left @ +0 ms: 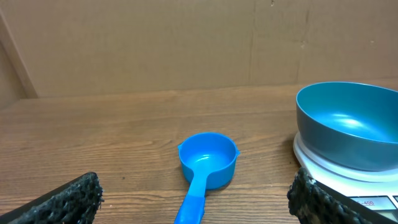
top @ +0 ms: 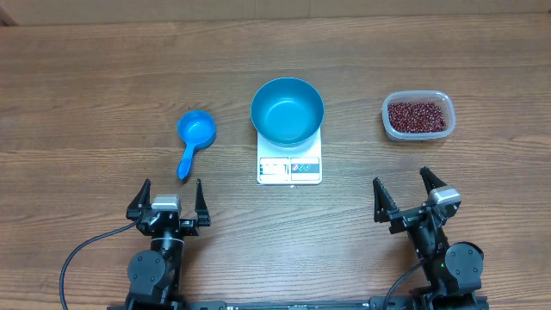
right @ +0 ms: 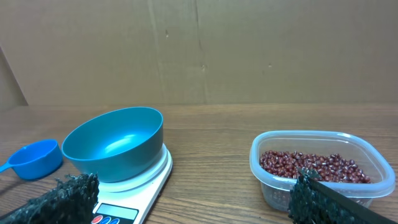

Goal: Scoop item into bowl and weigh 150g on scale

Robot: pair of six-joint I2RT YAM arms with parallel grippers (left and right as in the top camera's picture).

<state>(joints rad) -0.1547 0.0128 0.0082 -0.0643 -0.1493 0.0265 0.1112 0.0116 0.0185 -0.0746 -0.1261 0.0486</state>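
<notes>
Bare wooden table (top: 86,69) lies open around both grippers. Ahead of them, between the two, the bowl (top: 287,111) sits upright on the scale (top: 289,170), display edge facing the arms. The tub (top: 387,116) of beans (top: 417,116) stands ahead of the right gripper (top: 401,177); the scoop (top: 195,138) lies ahead of the left gripper (top: 171,185), handle pointing back toward it. Both grippers are raised and level, jaws spread wide, empty.

- We see a wooden table (top: 86,86) filling the overhead view, mid-brown, its grain running from left to right.
- Along its far edge we find a backdrop of plain brown cardboard (left: 155,43) standing upright.
- In both wrist views we make out vertical seams in the cardboard, and 1 slanted edge at the far left.
- The light is soft and even, and shadows on the wood are faint.
</notes>
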